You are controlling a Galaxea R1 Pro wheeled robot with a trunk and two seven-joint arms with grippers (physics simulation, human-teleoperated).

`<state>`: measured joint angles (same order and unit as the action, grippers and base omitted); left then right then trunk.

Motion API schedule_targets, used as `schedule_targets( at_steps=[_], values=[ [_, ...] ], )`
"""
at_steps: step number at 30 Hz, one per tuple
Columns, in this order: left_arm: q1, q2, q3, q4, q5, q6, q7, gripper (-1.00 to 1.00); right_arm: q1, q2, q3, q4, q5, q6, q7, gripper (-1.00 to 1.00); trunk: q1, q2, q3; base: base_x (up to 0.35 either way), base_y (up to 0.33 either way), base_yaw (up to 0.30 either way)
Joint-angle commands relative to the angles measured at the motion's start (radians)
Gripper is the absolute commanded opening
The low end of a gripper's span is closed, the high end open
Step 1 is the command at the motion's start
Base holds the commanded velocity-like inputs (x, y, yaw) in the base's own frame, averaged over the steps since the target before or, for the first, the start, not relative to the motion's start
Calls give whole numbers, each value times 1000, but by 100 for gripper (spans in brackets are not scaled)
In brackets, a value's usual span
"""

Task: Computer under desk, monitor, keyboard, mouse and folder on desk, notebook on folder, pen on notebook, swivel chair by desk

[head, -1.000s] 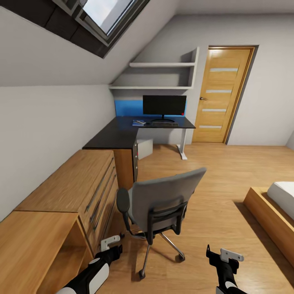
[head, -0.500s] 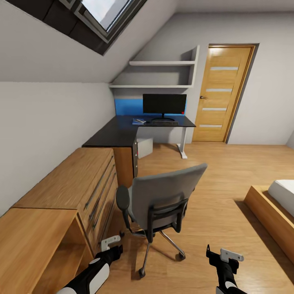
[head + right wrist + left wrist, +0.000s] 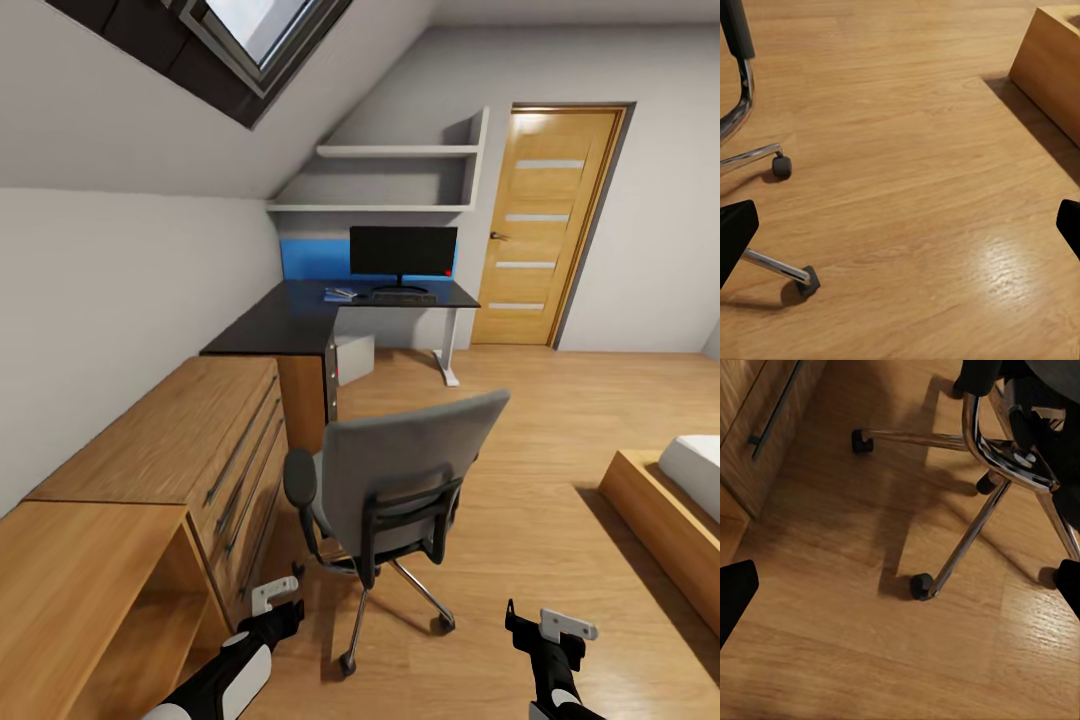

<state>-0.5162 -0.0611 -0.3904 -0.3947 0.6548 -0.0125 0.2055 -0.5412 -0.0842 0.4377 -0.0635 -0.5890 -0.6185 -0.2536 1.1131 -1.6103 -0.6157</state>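
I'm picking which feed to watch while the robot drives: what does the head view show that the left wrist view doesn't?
Head view alone: the desk with the monitor and keyboard on it, the computer beneath, and the chair's grey back. Left wrist view alone: a close look at the chair's castors. Both: the chair's chrome base, the wooden drawers and the floor.

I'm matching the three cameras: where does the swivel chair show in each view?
Head view: swivel chair at lower centre, back toward the camera.
Left wrist view: its chrome base and castors at the upper right.
Right wrist view: two legs with castors along the left edge.
Shared landmark: the wooden floor.
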Motion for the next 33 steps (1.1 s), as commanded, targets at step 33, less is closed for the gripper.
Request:
schedule_targets(
  at_steps=[33],
  values=[
    [-1, -10, -8, -1, 8, -2, 8, 100, 0, 0, 9, -1, 0, 0, -8, 100, 127, -232, -104, 0, 0, 0]
  ],
)
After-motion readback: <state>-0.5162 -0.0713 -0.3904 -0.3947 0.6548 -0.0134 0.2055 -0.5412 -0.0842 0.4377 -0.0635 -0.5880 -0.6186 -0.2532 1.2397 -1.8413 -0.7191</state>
